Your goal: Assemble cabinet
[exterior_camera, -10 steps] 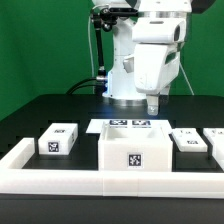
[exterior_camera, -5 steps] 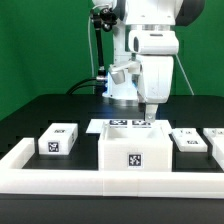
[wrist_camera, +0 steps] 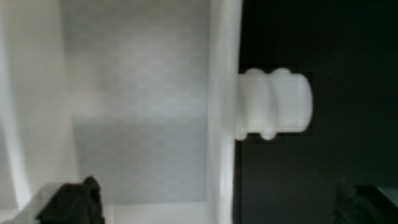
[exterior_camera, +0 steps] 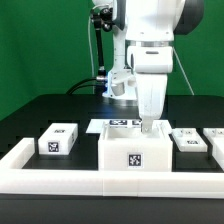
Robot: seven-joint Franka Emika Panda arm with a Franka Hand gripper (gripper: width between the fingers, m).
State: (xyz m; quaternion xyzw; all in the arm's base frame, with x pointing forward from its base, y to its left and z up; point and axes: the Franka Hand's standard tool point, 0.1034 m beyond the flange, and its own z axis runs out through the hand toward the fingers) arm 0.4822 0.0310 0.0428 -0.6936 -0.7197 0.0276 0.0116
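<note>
The large white cabinet block (exterior_camera: 134, 150), with one tag on its front, stands in the middle behind the rail. My gripper (exterior_camera: 148, 127) hangs straight down at the block's top back edge, toward the exterior view's right. In the wrist view the gripper (wrist_camera: 224, 203) is open. Its dark fingertips (wrist_camera: 75, 202) stand far apart on either side of a thin white wall (wrist_camera: 222, 120) of the block. A round white knob (wrist_camera: 272, 103) sticks out from that wall's outer side. Nothing is gripped. A smaller tagged block (exterior_camera: 58, 139) lies at the exterior view's left, and two more (exterior_camera: 187, 141) (exterior_camera: 215, 140) at its right.
The marker board (exterior_camera: 118, 124) lies flat behind the large block. A long low white border rail (exterior_camera: 60, 181) runs along the front and bends back at the left end (exterior_camera: 17, 153). The table top is black, with a green backdrop behind.
The arm has swung toward the exterior view's left and come down. The gripper has dropped from above the marker board to the large block's top back edge.
</note>
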